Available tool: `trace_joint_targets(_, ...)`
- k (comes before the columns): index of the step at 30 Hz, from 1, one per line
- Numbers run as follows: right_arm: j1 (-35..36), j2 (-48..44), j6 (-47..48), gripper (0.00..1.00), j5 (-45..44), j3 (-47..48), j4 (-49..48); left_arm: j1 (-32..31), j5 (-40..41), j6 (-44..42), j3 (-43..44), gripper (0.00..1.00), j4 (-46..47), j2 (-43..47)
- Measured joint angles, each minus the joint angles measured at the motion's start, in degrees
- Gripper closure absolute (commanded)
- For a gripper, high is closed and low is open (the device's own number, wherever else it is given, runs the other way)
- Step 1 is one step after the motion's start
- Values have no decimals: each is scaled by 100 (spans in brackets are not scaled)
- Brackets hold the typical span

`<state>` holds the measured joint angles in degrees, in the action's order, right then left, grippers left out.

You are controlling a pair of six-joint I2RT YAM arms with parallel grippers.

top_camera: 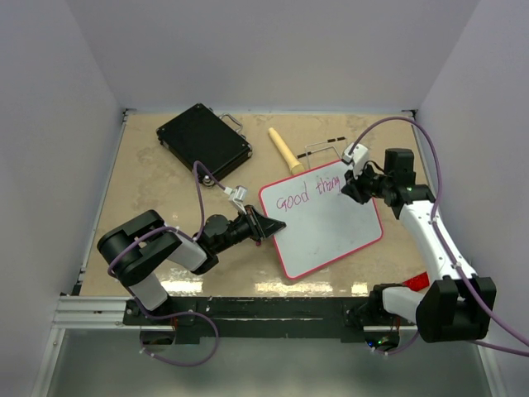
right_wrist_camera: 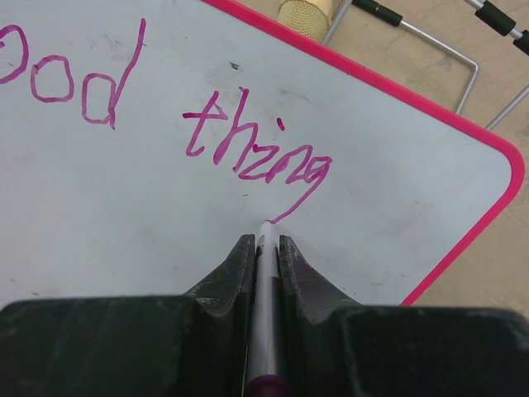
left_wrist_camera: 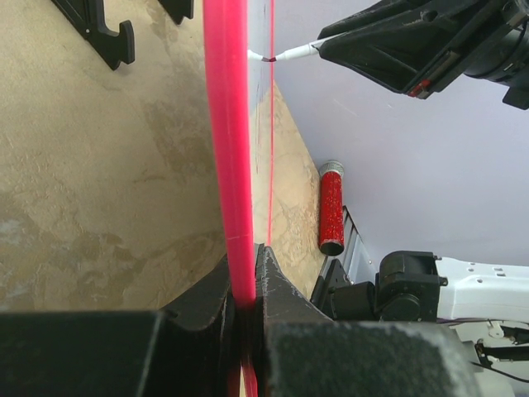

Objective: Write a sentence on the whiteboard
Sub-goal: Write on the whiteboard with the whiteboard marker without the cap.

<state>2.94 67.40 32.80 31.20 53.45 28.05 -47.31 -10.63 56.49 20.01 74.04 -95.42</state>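
Above bench [top_camera: 149, 182]: whiteboard [top_camera: 331, 227], near middle. left claw [top_camera: 263, 225] pinched tight on its pink rim, so board won't slide. right claw [top_camera: 351, 186] squeezed on marker [right_wrist_camera: 266, 281], tip on board by "g" tail. sentence [top_camera: 291, 199] reads "good thing", more to write.

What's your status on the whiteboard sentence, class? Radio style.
Left end effector shut on whiteboard rim. Right end effector shut on marker, tip at the g's tail. Sentence reads "good thing". Board blank ahead.
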Motion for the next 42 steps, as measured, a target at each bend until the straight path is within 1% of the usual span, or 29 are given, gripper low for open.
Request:
trace_joint_targets(7,-7,55,-245,100,129,2,-127,4,17,50,-2,100,-20,0)
trace_joint_targets(12,-28,-22,-542,100,-203,15,-409,4,0,-4,-4,100,2,0)
trace_joint_targets(16,-341,-225,-581,100,-271,184,-385,4,-17,-59,-4,100,24,0)
trace_joint_targets(20,-658,-647,-581,100,-9,420,-332,4,-26,-59,-4,100,26,0)
trace_joint_targets(25,-643,-1161,-793,100,466,435,-564,4,-28,-61,-7,100,28,0)
trace_joint_targets(30,-715,-1115,-964,100,765,81,-990,4,-35,-68,-7,100,28,0)
trace_joint_targets(36,-824,-1058,-988,100,1067,-229,-1067,4,-72,-157,-7,100,46,9)
trace_joint_targets(42,-920,-1091,-979,100,1340,-334,-1172,4,-90,-162,-7,100,48,9)
